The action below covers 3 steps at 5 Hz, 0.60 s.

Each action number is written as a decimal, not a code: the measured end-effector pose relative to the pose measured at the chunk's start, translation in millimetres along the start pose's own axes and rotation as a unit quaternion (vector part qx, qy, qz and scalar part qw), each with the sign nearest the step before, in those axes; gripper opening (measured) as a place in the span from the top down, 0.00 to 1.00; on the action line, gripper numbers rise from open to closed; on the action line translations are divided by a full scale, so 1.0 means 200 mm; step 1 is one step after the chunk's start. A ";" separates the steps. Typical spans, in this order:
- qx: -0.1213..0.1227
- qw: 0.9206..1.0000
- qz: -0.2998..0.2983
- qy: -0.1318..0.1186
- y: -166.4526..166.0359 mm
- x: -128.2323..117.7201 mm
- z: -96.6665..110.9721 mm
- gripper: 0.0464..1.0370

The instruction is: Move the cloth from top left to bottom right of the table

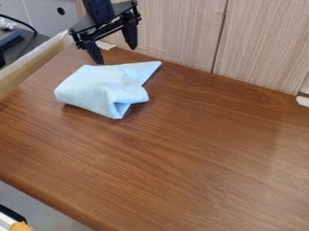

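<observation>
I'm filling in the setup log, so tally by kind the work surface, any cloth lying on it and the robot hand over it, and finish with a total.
Table: 1, brown wood grain
Cloth: 1, light blue, folded over itself
Hand: 1, black, its fingers apart
Total: 3

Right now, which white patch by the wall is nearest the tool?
The left patch in the picture, showing through the open tool; the other patch is at the picture's right edge.
</observation>
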<state>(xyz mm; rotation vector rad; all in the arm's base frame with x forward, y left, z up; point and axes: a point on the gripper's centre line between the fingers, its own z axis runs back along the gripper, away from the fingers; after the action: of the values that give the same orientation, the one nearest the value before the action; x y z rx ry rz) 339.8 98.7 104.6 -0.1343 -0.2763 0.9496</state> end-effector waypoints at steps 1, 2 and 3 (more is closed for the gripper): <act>0.010 1.000 0.004 0.013 0.02 -0.01 -0.06 0.04; 0.035 0.999 0.016 0.028 0.08 -0.03 -0.19 0.04; 0.055 0.998 0.026 0.016 0.14 -0.02 -0.28 0.04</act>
<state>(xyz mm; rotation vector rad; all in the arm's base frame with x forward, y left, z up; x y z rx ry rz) 333.0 112.2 44.6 -0.0554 -0.1905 1.0108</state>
